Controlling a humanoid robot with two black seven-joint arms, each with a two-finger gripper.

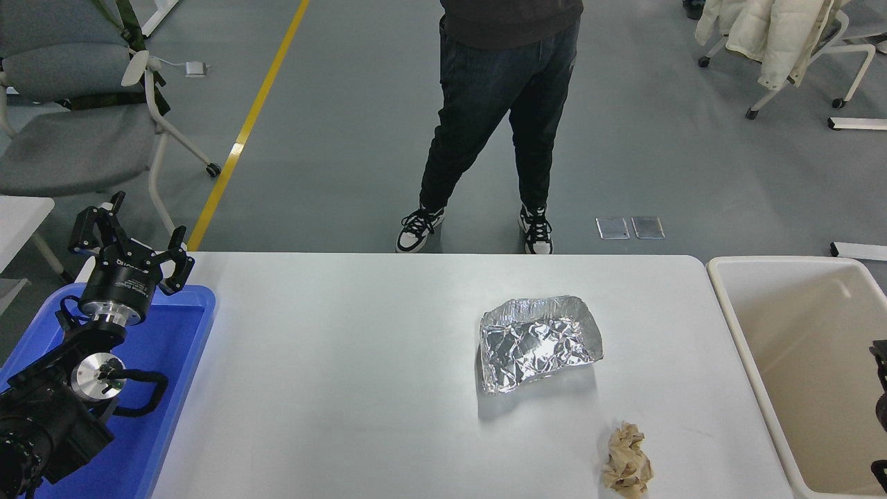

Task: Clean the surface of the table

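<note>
Spanning the middle of the head view, the table [346, 388] is seen between a blue tray [181, 360] at its left end and a beige tub [797, 326] at its right end. A crumpled foil tray [539, 342] lies on the white top right of centre, and a wad of brown paper [626, 461] sits nearer the robot, close to the front edge and apart from the foil. The left gripper [132, 239] is parked over the tray's far corner, at the table's far left corner, with its fingers [179, 263] spread wide and nothing held between them. Both the foil and the paper lie well apart from it, across most of the tabletop. The right gripper [880, 388] is only partly seen at the right edge, above the tub; how its jaws stand cannot be told, and the table's right end is near it, with the tub's wall between. A person [499, 118] in dark trousers and black-and-white shoes stands at the far side, just beyond the table's edge. A grey chair [76, 132] stands on the floor at far left, beside a yellow line [249, 125].
</note>
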